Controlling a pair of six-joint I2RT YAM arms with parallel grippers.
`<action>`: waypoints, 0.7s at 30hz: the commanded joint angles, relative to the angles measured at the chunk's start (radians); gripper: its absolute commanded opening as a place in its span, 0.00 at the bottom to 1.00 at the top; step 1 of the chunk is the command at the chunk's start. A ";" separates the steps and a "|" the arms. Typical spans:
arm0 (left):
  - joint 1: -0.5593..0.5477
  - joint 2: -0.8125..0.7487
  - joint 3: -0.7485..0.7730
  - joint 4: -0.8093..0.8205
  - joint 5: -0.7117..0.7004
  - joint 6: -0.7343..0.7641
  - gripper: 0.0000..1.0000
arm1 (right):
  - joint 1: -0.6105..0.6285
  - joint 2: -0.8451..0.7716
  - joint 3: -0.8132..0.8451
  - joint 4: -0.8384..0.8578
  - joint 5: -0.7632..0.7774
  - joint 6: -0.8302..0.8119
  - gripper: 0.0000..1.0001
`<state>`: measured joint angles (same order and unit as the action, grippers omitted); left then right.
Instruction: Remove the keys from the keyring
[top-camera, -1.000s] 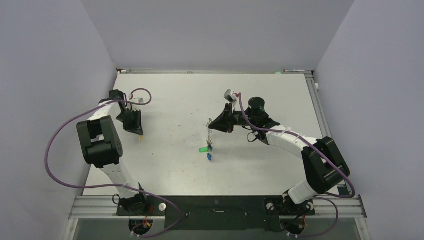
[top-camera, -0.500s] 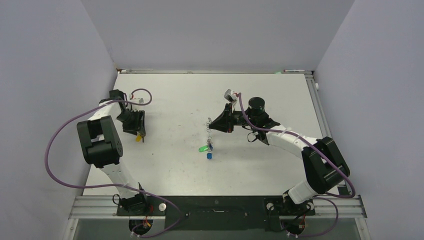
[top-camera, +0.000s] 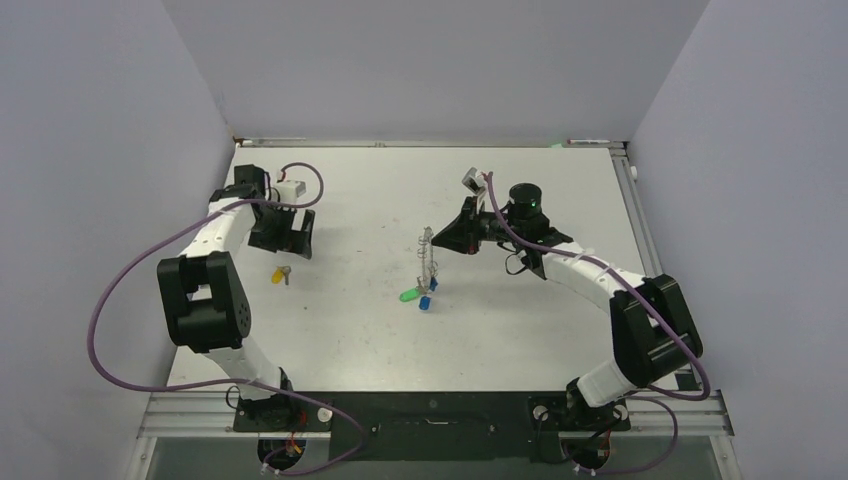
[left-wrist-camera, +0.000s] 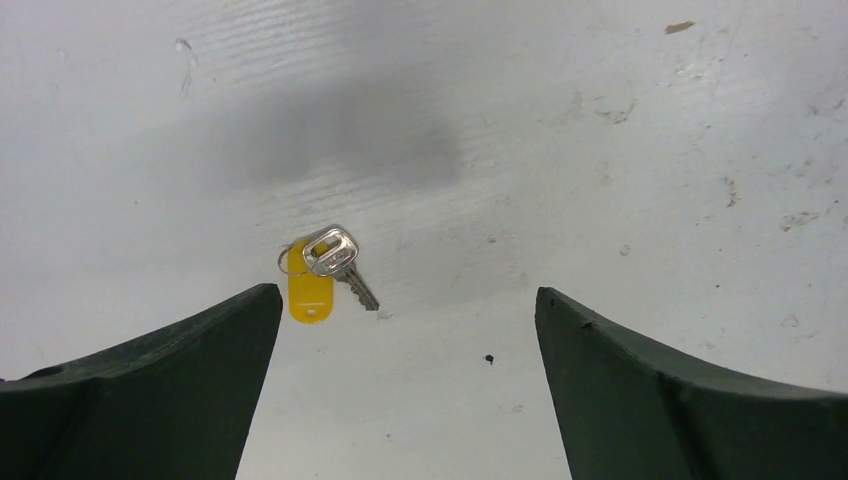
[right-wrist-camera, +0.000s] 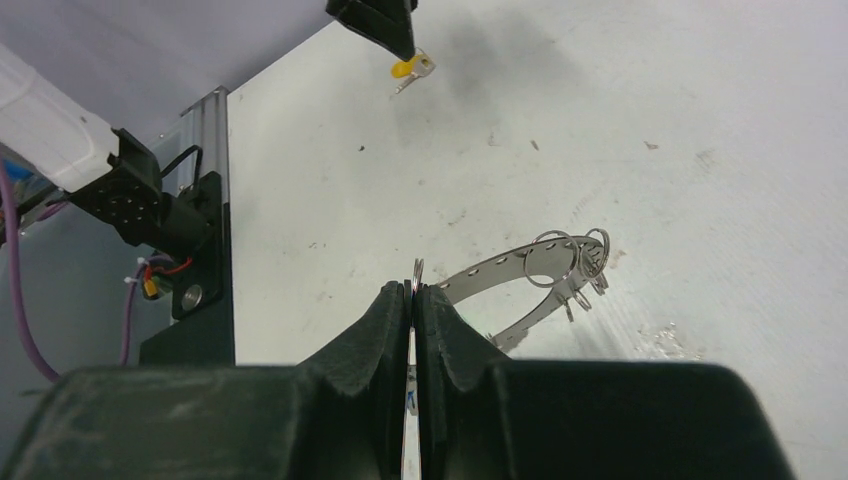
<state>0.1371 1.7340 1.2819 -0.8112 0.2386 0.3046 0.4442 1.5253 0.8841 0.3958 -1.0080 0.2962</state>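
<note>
Two arms over the scuffed white worktop: left arm stretched to the far-left side, left fingers spread wide above a yellow key lying flat on it, silver metal with a yellow plastic tag and thin wire loop. Right arm bent toward centre, right fingers pressed together on the rim of the keyring, a thin grey perforated metal band held on edge, green key and blue key hanging from its low end.
</note>
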 joint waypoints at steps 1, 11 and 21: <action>-0.040 -0.065 0.053 0.001 0.000 0.015 0.96 | -0.065 -0.101 0.108 -0.187 -0.034 -0.145 0.05; -0.086 -0.074 0.066 0.001 0.006 -0.005 0.96 | -0.185 -0.136 0.304 -0.718 0.053 -0.474 0.05; -0.094 -0.090 0.056 -0.016 0.040 -0.019 0.96 | 0.057 0.101 0.332 -0.676 0.272 -0.483 0.05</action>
<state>0.0483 1.6909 1.3079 -0.8169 0.2428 0.2955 0.4152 1.5291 1.1755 -0.3199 -0.8120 -0.1757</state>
